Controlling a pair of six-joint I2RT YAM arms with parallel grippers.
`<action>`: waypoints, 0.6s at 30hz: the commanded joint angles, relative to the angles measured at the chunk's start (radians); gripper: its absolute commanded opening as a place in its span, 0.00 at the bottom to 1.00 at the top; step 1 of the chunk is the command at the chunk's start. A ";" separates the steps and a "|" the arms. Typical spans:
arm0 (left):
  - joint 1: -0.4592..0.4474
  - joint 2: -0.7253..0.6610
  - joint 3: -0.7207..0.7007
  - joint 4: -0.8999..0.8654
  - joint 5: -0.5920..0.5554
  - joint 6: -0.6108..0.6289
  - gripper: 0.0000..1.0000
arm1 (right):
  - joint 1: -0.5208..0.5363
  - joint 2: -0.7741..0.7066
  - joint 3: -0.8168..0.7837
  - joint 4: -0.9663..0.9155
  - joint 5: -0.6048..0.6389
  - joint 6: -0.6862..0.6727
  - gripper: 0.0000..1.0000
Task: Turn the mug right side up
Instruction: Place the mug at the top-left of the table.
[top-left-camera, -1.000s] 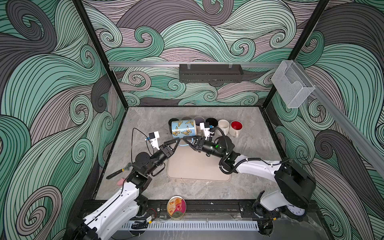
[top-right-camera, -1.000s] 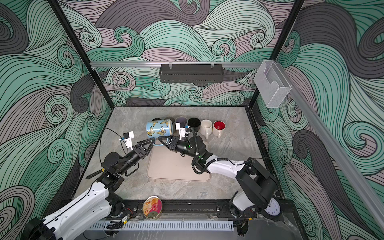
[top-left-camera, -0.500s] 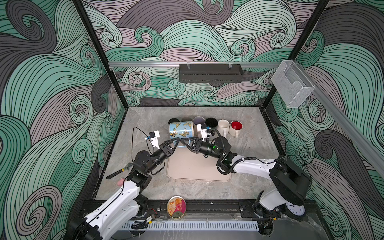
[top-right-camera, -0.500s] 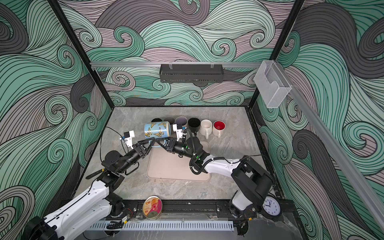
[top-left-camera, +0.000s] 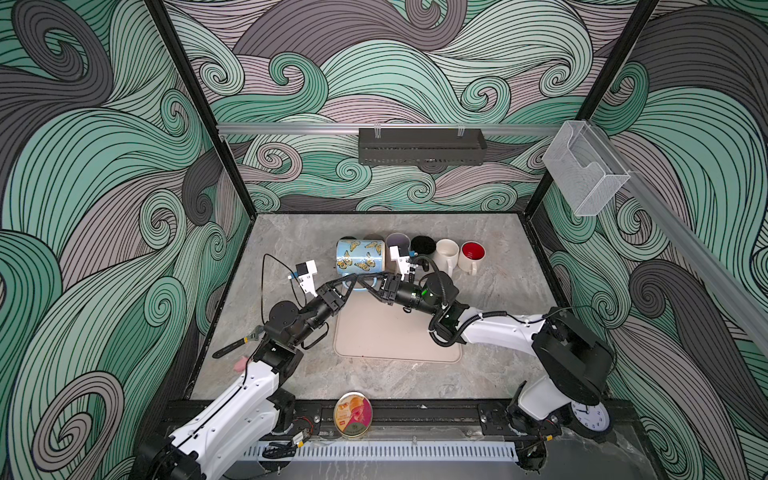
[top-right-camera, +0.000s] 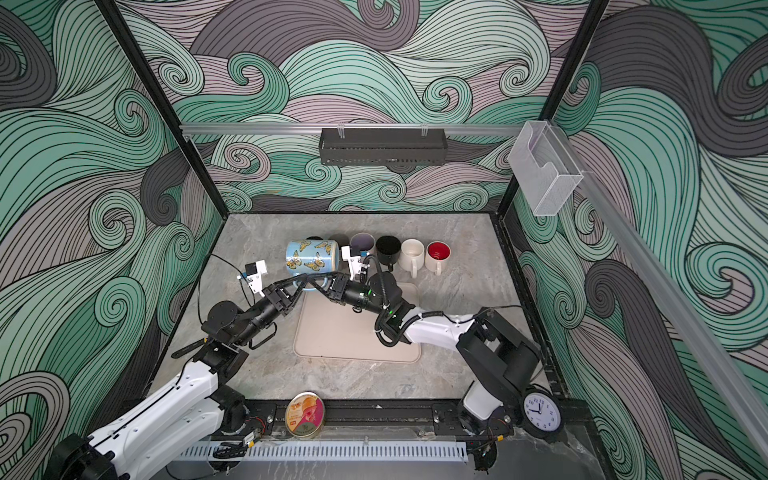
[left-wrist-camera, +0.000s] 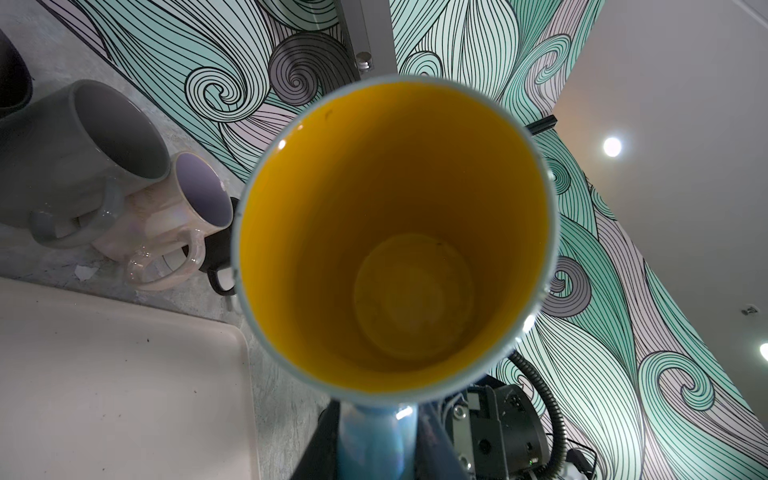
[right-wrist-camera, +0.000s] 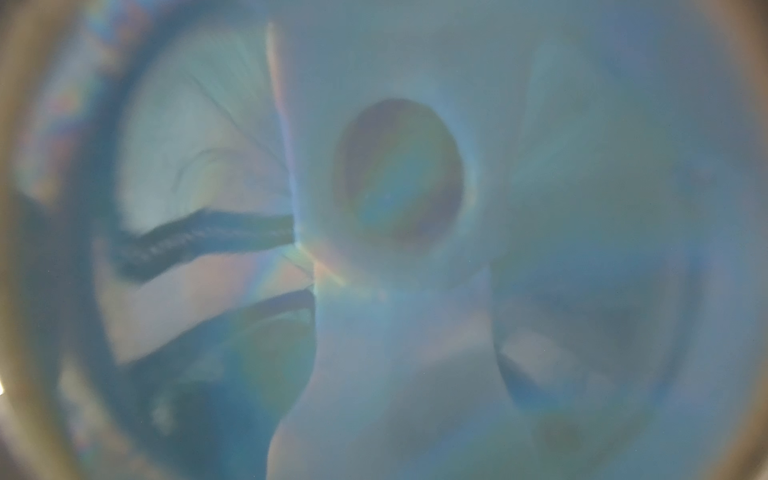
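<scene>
No brand is readable: the round tin (top-left-camera: 353, 414) at lower centre is showing a red label too small to read, and the clock (top-left-camera: 590, 417) at lower right is showing only dial numerals. The butterfly mug (top-left-camera: 359, 257) is sitting just below and left of frame centre in both top views, held sideways with its mouth facing frame left and its yellow inside filling the left wrist view. Both arms are reaching in low from the lower corners and meeting at the handle (left-wrist-camera: 376, 440). The left gripper (top-left-camera: 353, 283) is pinching the handle, with dark fingers (left-wrist-camera: 322, 449) pressing on either side. The right gripper (top-left-camera: 373, 286) is closed on the same handle from the right; its wrist view is all blur. A beige mat (top-left-camera: 395, 336) is lying below the mug on the grey marble table (top-left-camera: 498, 291). A row of upright mugs (top-left-camera: 446, 251) is standing to the right. Swirl-pattern walls are surrounding everything, with a black rack (top-left-camera: 422, 146) on the back one.
</scene>
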 joint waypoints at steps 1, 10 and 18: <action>0.009 -0.002 0.032 0.019 0.004 0.022 0.23 | 0.036 -0.011 0.074 0.164 -0.090 0.004 0.00; 0.015 -0.019 0.054 0.007 0.017 0.043 0.00 | 0.041 0.025 0.082 0.172 -0.099 0.013 0.00; 0.018 -0.106 0.071 -0.094 -0.015 0.100 0.00 | 0.036 0.061 0.087 0.170 -0.095 0.036 0.16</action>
